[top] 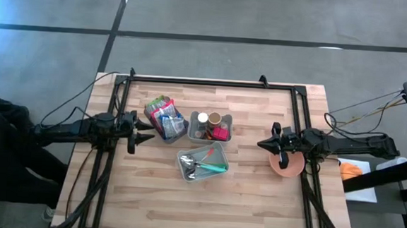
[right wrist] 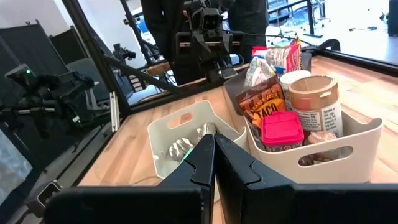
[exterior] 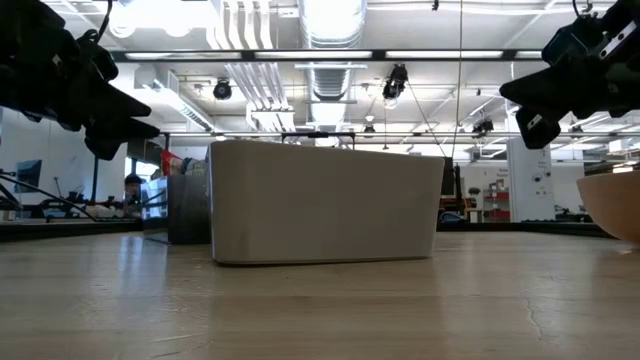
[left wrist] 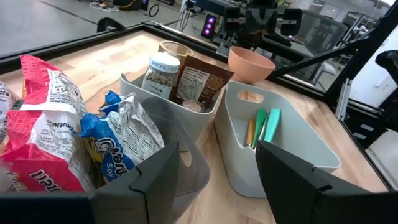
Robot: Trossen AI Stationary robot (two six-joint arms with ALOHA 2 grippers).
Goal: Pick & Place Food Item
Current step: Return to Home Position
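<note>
Food items fill two bins at mid-table. A dark bin (top: 165, 120) holds snack bags (left wrist: 43, 130). A grey bin (top: 210, 126) holds jars (right wrist: 314, 99), a brown taco packet (right wrist: 261, 102) and a pink-lidded tub (right wrist: 281, 132). A second grey bin (top: 202, 161) holds utensils (left wrist: 264, 124). My left gripper (top: 143, 132) hovers open at the table's left, level with the dark bin and pointing at it. My right gripper (top: 261, 144) hovers shut at the table's right, pointing toward the bins, above a peach bowl (top: 286, 166). Neither gripper holds anything.
A black frame (top: 212, 82) runs along the table's far edge and down both sides by the arms. Bare wood lies along the near part of the table (top: 205, 206). In the low view the nearest grey bin (exterior: 325, 200) stands mid-table, the bowl (exterior: 615, 205) at right.
</note>
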